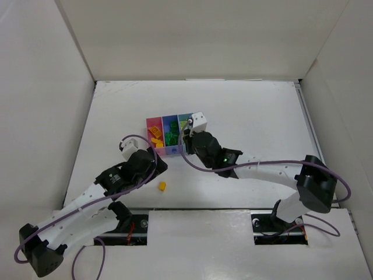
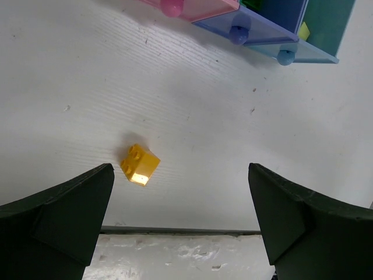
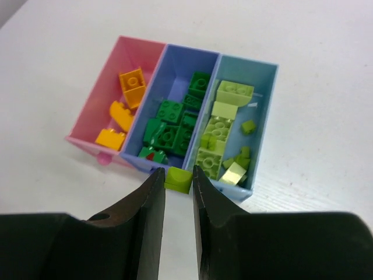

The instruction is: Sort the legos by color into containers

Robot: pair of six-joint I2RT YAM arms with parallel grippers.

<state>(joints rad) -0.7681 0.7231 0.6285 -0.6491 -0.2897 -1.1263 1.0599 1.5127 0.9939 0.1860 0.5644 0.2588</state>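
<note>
Legos (image 3: 175, 125) in containers (image 3: 263, 116) on white surface (image 1: 245, 116), white walls (image 1: 192, 35) around. Yellow lego (image 2: 140, 165) loose at 6 o'clock, left hand (image 2: 180, 169) spread. Right hand (image 3: 178, 174) clamps lime lego (image 3: 178, 182).

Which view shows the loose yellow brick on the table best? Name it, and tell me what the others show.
Left wrist: the yellow brick lies close on the table, studs visible, near one finger of the open left gripper. Top external shows it only as a tiny yellow speck. Right wrist does not show it.
</note>
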